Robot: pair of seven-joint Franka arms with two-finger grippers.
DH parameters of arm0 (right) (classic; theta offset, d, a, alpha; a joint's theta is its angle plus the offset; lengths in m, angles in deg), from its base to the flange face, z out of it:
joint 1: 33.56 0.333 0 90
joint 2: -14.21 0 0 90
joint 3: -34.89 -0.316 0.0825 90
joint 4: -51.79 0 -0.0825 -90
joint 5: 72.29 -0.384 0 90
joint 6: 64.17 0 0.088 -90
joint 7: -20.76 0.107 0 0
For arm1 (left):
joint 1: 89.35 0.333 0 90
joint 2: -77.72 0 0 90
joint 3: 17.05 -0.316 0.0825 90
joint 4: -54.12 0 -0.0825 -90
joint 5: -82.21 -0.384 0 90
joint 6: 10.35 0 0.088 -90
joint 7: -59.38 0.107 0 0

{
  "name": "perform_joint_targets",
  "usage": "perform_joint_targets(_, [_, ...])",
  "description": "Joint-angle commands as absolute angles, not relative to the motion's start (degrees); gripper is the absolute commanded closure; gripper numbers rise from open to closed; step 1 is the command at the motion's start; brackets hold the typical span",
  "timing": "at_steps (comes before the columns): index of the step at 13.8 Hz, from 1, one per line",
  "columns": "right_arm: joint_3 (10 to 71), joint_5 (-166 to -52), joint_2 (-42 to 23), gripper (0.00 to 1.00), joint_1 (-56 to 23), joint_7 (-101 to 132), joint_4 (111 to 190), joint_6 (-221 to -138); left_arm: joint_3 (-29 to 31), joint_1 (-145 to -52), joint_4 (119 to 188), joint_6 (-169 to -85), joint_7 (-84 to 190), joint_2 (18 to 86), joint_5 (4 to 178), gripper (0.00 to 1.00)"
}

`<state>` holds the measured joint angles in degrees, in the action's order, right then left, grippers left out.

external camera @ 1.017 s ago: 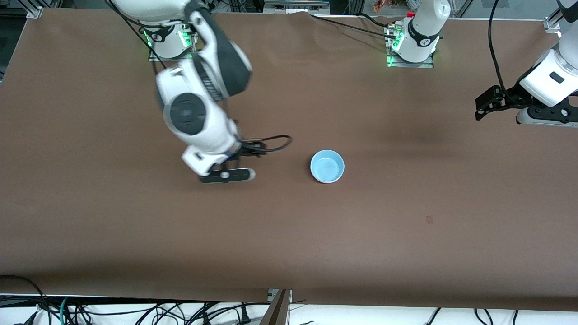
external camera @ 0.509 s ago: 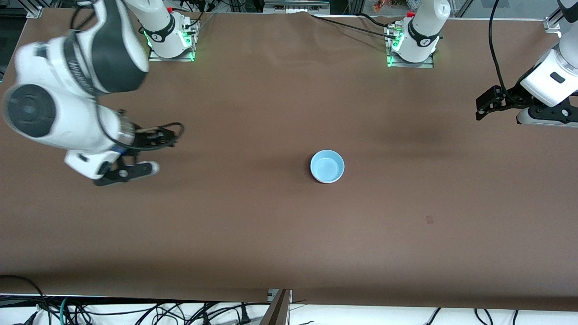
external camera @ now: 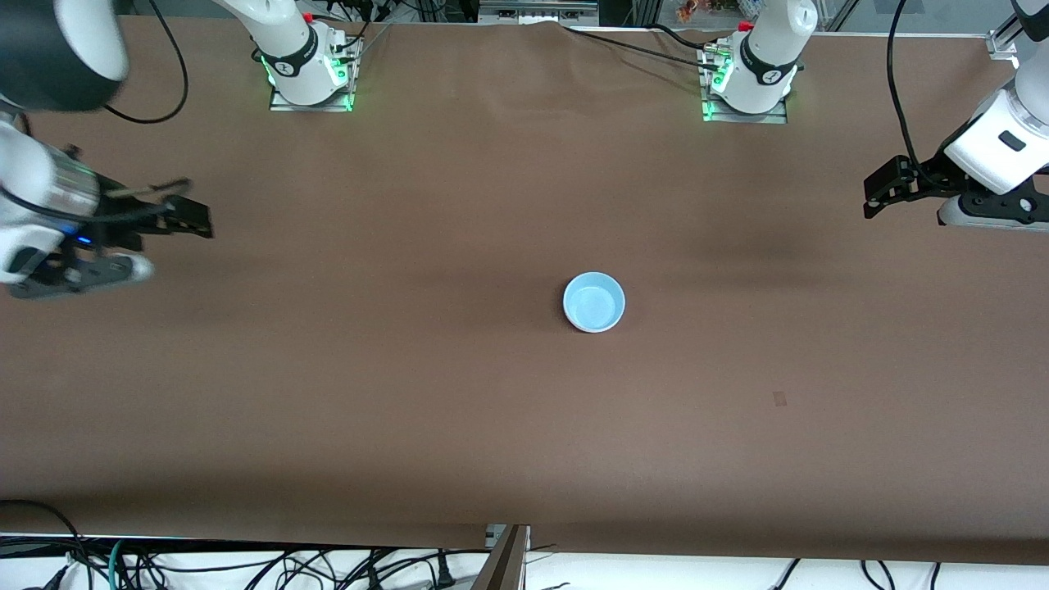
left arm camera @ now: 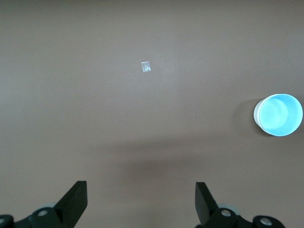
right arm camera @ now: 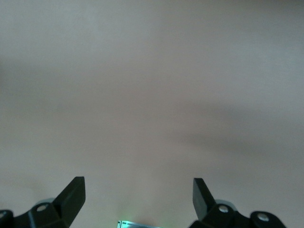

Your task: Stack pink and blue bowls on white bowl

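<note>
Swung out to its table end, right gripper (right arm camera: pixel 137 202) jaws spread like the left gripper's (left arm camera: pixel 141 204); blue bowl (external camera: pixel 594 301) sits empty.

2 white Franka arms with black joints and black fingers

Each white base (external camera: pixel 305 61) (external camera: pixel 752 70) sits on a metal plate and glows green at its foot, with a red cap above. Black cables trail from both arms. The left gripper (left arm camera: pixel 141 202) and right gripper (right arm camera: pixel 138 197) have black, wedge-shaped fingers with silver screws.
</note>
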<state>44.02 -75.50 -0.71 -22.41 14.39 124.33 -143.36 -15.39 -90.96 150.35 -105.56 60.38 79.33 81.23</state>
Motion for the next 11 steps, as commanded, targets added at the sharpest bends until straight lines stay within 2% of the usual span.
perform_joint_targets(1, [42.8, -74.75, 5.07, 0.0, -26.7, 13.99, 129.64, -143.27, -15.73, -91.2, 149.66, -105.62, 61.4, 78.95, 81.42, 0.0])
perform_joint_targets(5, [42.63, -69.68, 6.65, 0.0, -28.81, 13.82, 133.0, -145.55, -15.73, -91.2, 149.66, -105.62, 61.4, 78.95, 81.42, 0.0])
perform_joint_targets(11, [37.62, -68.95, 9.02, 0.0, -30.13, 17.23, 135.28, -143.89, -15.73, -91.2, 149.66, -105.62, 61.49, 78.95, 81.42, 0.0])
